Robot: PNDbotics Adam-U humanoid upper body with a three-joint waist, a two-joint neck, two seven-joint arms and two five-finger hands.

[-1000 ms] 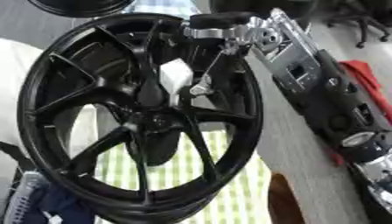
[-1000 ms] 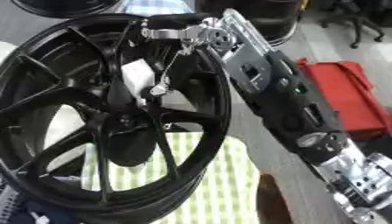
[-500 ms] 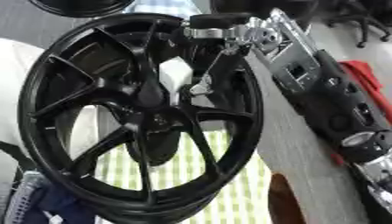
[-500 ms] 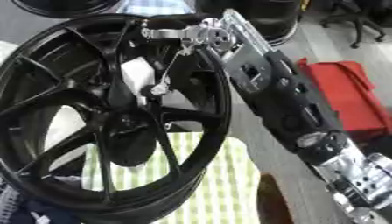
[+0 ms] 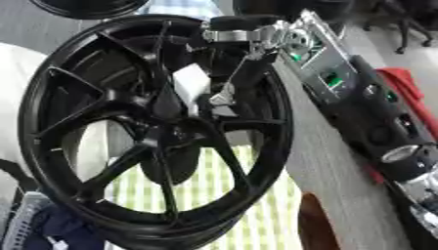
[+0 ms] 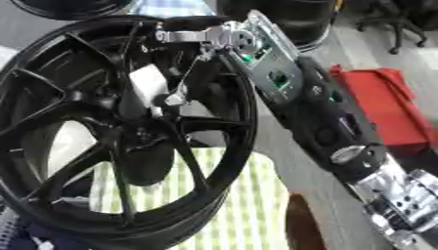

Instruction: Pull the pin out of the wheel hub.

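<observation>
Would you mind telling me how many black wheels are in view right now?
2: the large wheel standing in front, where the right hand reaches its hub, and another wheel's rim at the top left edge. More may be hidden.

Green-and-white checked cloth [image 5: 218,195] spread under everything, showing through at the bottom; a red box-like thing [image 6: 385,110] off at the right side, partly hidden; a brown rounded shape [image 6: 304,227] poking up from the bottom edge, can't tell what it is; another dark round rim [image 5: 90,6] cut off at the top left; blue fabric [image 5: 55,229] bunched in the bottom left corner.
</observation>
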